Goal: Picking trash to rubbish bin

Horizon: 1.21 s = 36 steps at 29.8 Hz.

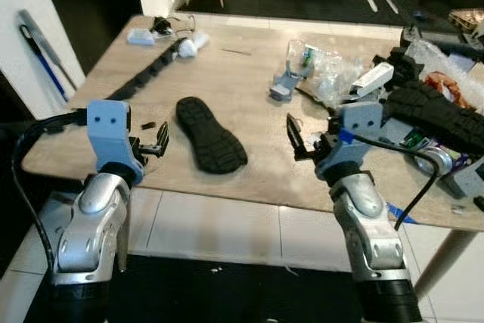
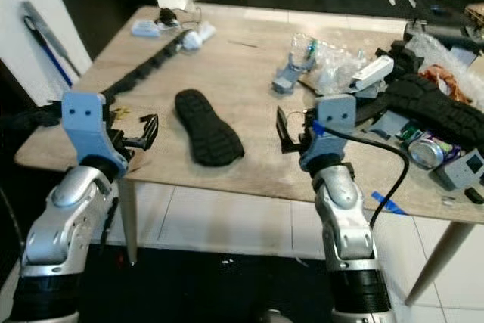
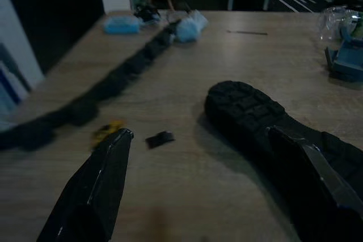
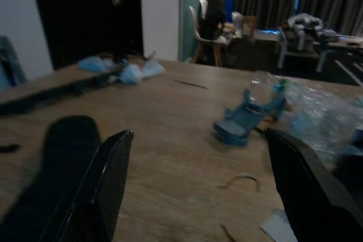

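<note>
1. Under everything stands a pale wooden table (image 1: 249,96), its near edge just in front of both silver arms.
2. At the table's right end lies a heap of clutter: a long black ribbed tyre-like piece (image 1: 439,115), crumpled clear plastic wrapping (image 1: 333,73) and a silver drink can (image 2: 426,151) lying on its side.
3. Near the middle of the table a black rubber shoe sole (image 1: 210,134) lies tread up, between the two grippers and closer to the left one.
4. Along the left side a black segmented strip (image 1: 144,77) runs diagonally toward the far edge, ending near a crumpled pale blue wad (image 1: 189,45) and a light blue flat packet (image 1: 140,36).
5. A blue plastic bracket (image 1: 283,85) sits beside the plastic wrapping.
6. The left gripper (image 1: 153,144) hovers over the near-left part of the table, jaws spread wide and holding nothing; a small black scrap (image 3: 159,138) and a tiny yellow bit (image 3: 108,130) lie just ahead of it.
7. The right gripper (image 1: 300,140) hangs over the near edge right of the sole, jaws likewise wide apart and empty, facing the bracket.
</note>
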Motion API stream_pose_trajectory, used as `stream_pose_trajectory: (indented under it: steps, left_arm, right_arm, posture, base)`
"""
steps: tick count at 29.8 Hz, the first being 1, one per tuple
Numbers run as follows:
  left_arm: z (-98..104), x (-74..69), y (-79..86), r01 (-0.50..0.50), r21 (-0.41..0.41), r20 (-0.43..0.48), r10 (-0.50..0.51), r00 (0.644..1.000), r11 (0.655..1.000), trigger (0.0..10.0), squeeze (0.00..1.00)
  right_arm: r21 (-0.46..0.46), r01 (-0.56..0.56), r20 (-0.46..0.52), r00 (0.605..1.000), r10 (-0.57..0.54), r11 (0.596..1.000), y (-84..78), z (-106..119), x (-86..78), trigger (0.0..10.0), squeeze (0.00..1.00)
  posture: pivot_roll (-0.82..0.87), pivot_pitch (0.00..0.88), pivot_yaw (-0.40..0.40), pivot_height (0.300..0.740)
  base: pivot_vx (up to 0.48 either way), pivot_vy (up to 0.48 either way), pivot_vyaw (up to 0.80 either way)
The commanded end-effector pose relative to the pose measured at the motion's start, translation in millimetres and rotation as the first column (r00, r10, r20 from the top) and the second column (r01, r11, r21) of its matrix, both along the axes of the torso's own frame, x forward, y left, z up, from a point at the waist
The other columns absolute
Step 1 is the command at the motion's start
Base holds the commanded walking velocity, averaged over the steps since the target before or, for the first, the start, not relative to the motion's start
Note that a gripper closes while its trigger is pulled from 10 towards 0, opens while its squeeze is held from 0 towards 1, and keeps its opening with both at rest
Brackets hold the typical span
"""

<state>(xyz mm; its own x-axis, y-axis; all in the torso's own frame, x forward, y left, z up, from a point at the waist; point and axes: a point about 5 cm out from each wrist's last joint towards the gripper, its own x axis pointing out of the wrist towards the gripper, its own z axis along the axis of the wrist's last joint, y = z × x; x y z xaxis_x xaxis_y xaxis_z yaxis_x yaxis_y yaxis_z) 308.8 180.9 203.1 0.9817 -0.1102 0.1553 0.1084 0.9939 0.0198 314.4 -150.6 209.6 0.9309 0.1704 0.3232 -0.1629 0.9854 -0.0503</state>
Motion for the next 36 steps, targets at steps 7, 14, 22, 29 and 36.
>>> stream_pose_trajectory:
  steps: [7, 14, 22, 29, 36]
  left_arm:
    - [-3.9, 1.2, -1.4, 0.032, 0.040, -0.039, -0.031, 0.999, 0.999, 10.0, 0.00]
    - [-4.3, 2.7, -3.7, 0.050, 0.052, -0.046, -0.048, 0.998, 0.997, 10.0, 0.00]
    - [-6.1, 5.5, -4.8, 0.041, 0.051, -0.058, -0.038, 0.998, 0.998, 10.0, 0.00]
    - [-8.8, 5.9, -4.3, 0.024, 0.054, -0.061, -0.020, 0.998, 0.998, 10.0, 0.00]
    - [-10.7, 6.7, -6.8, 0.009, 0.058, -0.062, -0.006, 0.998, 0.998, 10.0, 0.00]
  right_arm:
    - [0.017, 0.018, -0.017, 1.000, -0.018, 1.000, -2.0, -3.0, -3.2, 10.0, 0.00]
    - [0.019, 0.030, -0.030, 0.999, -0.029, 0.999, -3.5, -5.5, -4.7, 10.0, 0.00]
    - [0.009, 0.037, -0.049, 0.998, -0.037, 0.999, -5.4, -6.3, -2.3, 10.0, 0.00]
    - [0.001, -0.006, -0.094, 0.996, 0.006, 1.000, -1.9, -12.9, -0.5, 10.0, 0.00]
    - [0.026, -0.045, -0.166, 0.985, 0.049, 0.999, -0.3, -28.7, 1.7, 10.0, 0.00]
  posture:
    - [0.05, 0.137, 0.042, 0.740]
    - [0.04, 0.141, 0.049, 0.740]
    - [0.03, 0.154, 0.040, 0.740]
    - [0.03, 0.157, 0.032, 0.740]
    - [0.03, 0.158, 0.026, 0.740]
  base:
    - [0.000, 0.000, 0.00]
    - [0.000, 0.000, 0.00]
    - [0.000, 0.000, 0.00]
    - [0.000, 0.000, 0.00]
    - [0.000, 0.000, 0.00]
